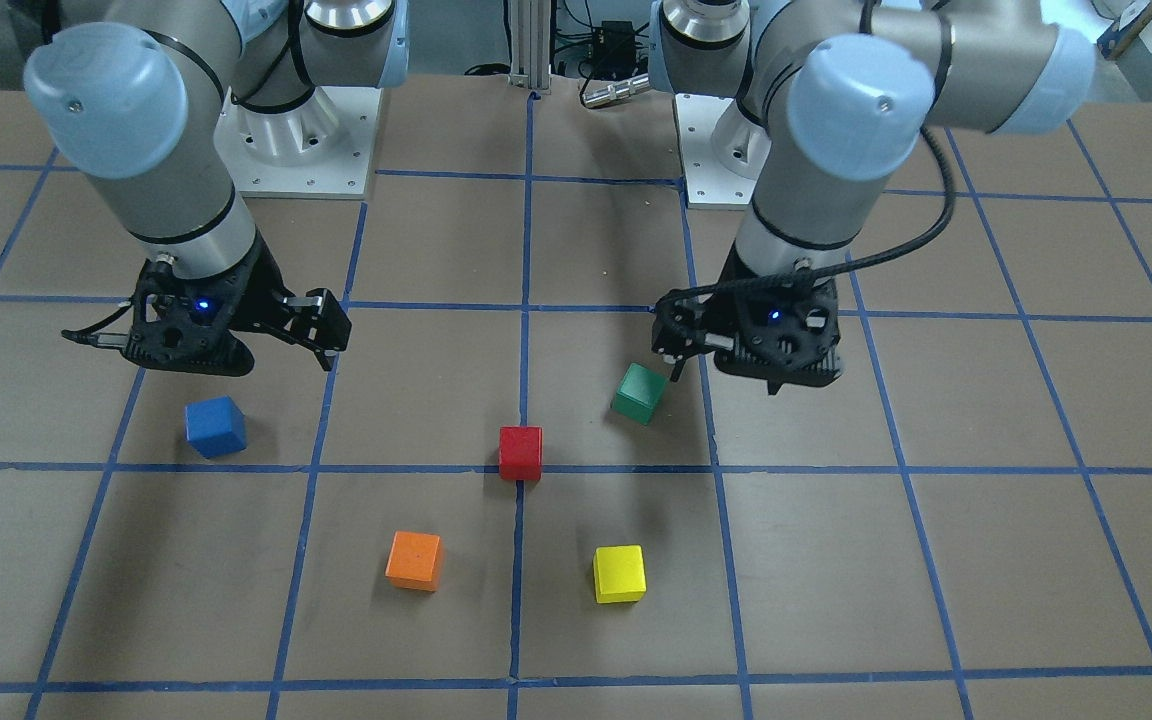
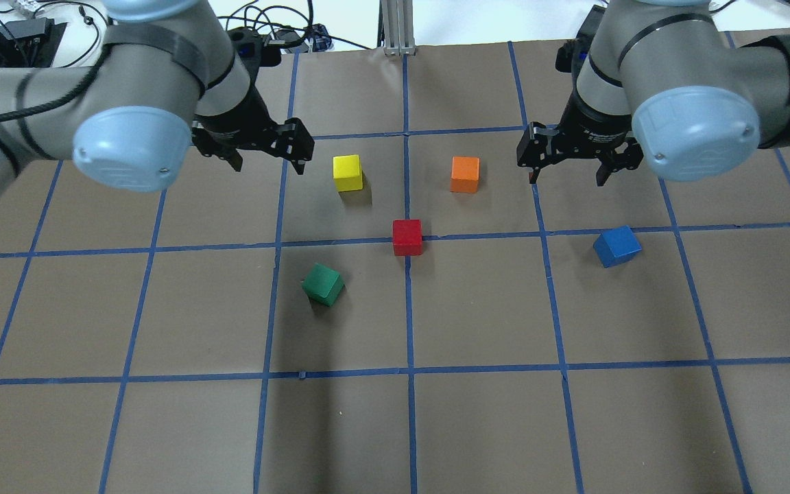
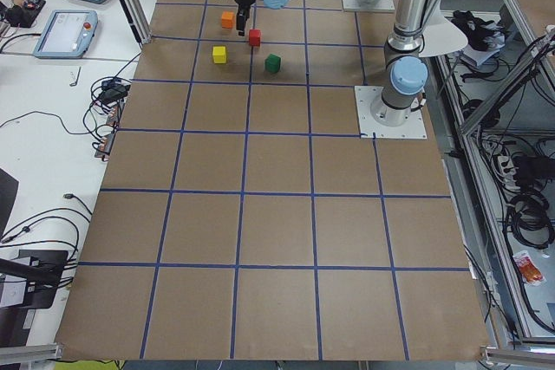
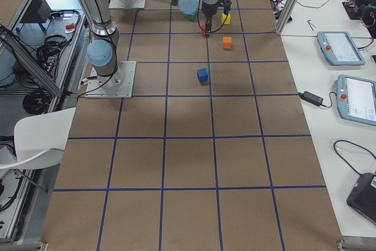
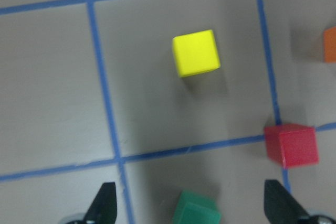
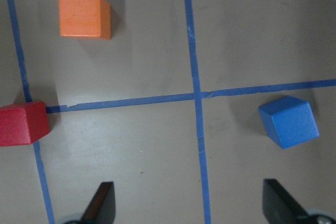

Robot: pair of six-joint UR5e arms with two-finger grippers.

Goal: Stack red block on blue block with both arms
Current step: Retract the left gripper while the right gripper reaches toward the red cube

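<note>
1. Both arms hang over the table [image 2: 477, 309], a brown sheet ruled into squares by blue tape. Nothing is held yet.
2. Left gripper [image 2: 271, 162]: claw spread wide and empty. Its wrist camera shows both fingertips far apart above bare paper, with the green block [image 2: 323, 284] at the frame's lower edge between them.
3. Right gripper [image 2: 566, 175]: also spread wide and empty, with only paper and tape between its tips in its own wrist view.
4. Red block [image 2: 407, 237]: sits flat near the table's middle on a tape crossing, roughly midway between the two grippers and square to the grid. Nothing touches it.
5. Blue block [image 2: 616, 246]: on the robot's right side, near the right gripper and nearer the robot than it. It is turned askew to the tape lines and stands well apart from the red block.
6. Yellow block [image 2: 348, 172] and orange block [image 2: 464, 174] lie on the far side of the red one, each clear of it.
7. Step in hand, as I read it: the very start, approach before the first pick. No stacking is done.
8. Next move, my judgement: one claw has to travel over the red block, line its fingers up with two opposite faces, descend and close. The left arm would have to pass close to the green block. The release over blue needs the wrist turned to match that block's skew, or the red one may sit cornerwise and slide off.
</note>
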